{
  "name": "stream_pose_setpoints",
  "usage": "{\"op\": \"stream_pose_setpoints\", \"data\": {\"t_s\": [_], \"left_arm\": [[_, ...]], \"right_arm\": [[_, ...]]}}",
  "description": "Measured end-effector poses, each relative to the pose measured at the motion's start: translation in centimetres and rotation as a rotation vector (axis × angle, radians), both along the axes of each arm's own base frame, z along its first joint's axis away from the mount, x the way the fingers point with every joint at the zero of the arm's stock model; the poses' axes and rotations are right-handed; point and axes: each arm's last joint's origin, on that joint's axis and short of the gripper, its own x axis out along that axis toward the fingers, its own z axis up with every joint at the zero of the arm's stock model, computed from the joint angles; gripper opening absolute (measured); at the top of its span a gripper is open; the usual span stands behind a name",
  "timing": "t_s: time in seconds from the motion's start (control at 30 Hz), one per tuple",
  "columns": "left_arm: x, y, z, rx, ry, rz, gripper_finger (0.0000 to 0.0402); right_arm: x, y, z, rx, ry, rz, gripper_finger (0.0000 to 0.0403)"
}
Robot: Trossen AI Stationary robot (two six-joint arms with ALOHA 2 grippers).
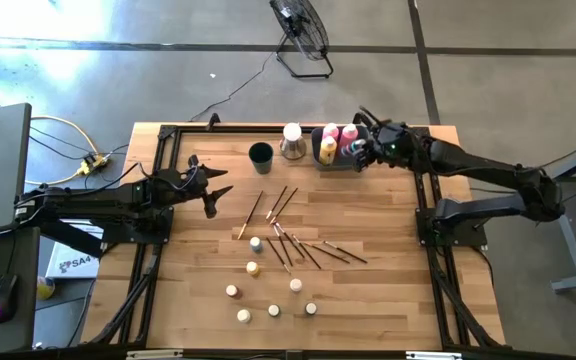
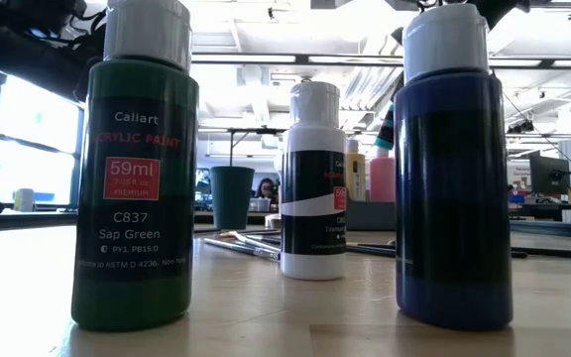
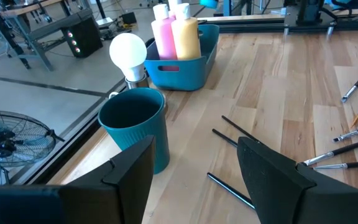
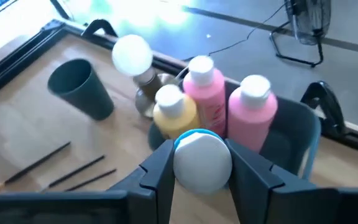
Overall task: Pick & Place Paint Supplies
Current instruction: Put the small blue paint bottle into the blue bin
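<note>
Paint supplies lie in two groups on the wooden surface [image 1: 388, 290]: some already in the bin [image 1: 340, 160] at the far edge, the rest loose toward the middle and near side. The right arm reaches over that blue bin, and the right gripper [image 4: 199, 163] is clamped on a white-capped bottle [image 4: 202, 160] with a teal collar, held just above the bin. Inside the bin stand two pink bottles [image 4: 205, 99] and a yellow bottle [image 4: 174, 115], close together and upright. The left arm rests at the left side of the surface, its left gripper [image 3: 197, 171] hanging with fingers apart and nothing between them, pointing toward a dark teal cup [image 3: 135, 127] that stands upright beside the bin. Between cup and bin sits a small metal stand topped with a white ball [image 1: 292, 135]. Thin dark-handled brushes [image 1: 293, 235] are scattered in a loose fan at the middle of the surface, some crossing one another. Nearer the front edge, small pale-capped paint bottles [image 1: 253, 268] stand apart from each other in a rough cluster; the low view shows them close up, among them a green bottle [image 2: 137, 198] labelled Sap Green, a white bottle [image 2: 313, 188] and a dark blue bottle [image 2: 454, 188], all upright. Beyond the surface a floor fan [image 1: 301, 30] stands on the grey floor.
</note>
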Motion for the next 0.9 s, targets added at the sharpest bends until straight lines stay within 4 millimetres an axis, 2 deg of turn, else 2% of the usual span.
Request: {"op": "stream_pose_setpoints", "data": {"t_s": [0.2, 0.47, 0.9], "left_arm": [[0.0, 0.0, 0.0, 0.000, -0.001, 0.000, 0.0225], [0.0, 0.0, 0.0, 0.000, 0.000, 0.000, 0.0225], [0.0, 0.0, 0.0, 0.000, 0.000, 0.000, 0.0225]], "right_arm": [[0.6, -0.7, -0.3, 0.002, -0.007, -0.013, 0.0125], [3.2, -2.1, -3.1, 0.013, 0.088, -0.018, 0.0118], [4.9, -4.6, -6.8, 0.053, 0.205, -0.063, 0.0123]]}}
